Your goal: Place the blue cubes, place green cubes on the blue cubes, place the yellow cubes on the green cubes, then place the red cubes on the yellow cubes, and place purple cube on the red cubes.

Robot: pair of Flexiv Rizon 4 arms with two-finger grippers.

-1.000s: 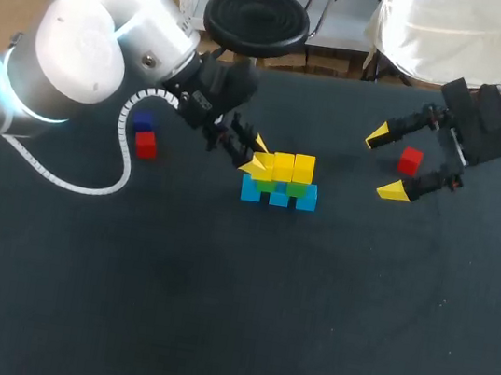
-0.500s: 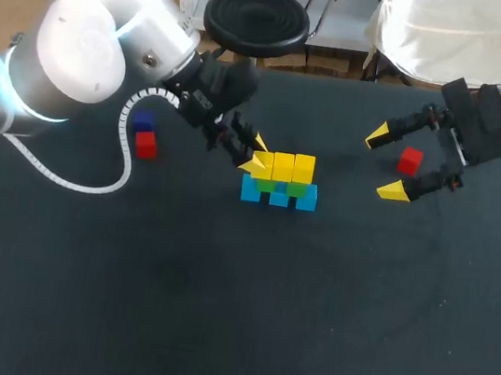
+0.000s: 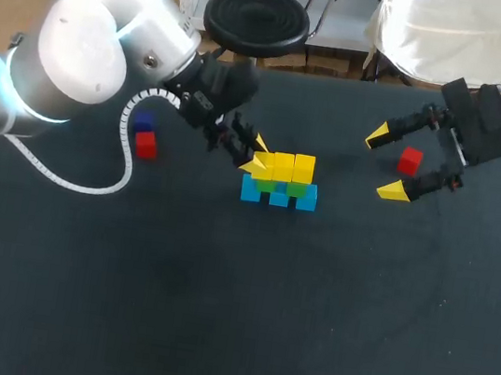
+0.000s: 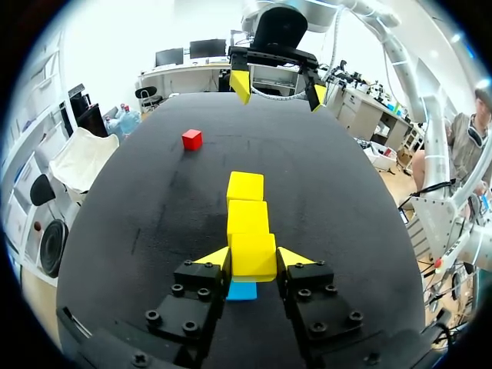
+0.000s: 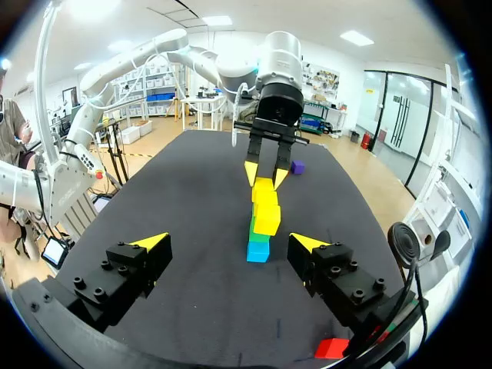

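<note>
The left gripper (image 3: 257,154) is pinching a yellow cube (image 3: 263,166), one finger pressed to each side of it, at the near end of the stack (image 3: 281,181). In its wrist view a blue cube (image 4: 242,290) shows directly under the held cube, and two more yellow cubes (image 4: 247,204) run straight ahead of the fingers in a row, touching one another. Green cubes (image 3: 300,190) lie under the yellow row, with blue ones beneath them resting on the table (image 3: 213,314). Behind this gripper, near the arm's side, a purple cube (image 3: 142,121) and a second red cube (image 3: 146,145) sit just beside each other. The right gripper (image 3: 384,163) is spread wide and holds nothing; a red cube (image 3: 410,160) lies on the table between its fingers, back toward the palm and clear of both. The stack stands well ahead of this gripper, end-on to it.
</note>
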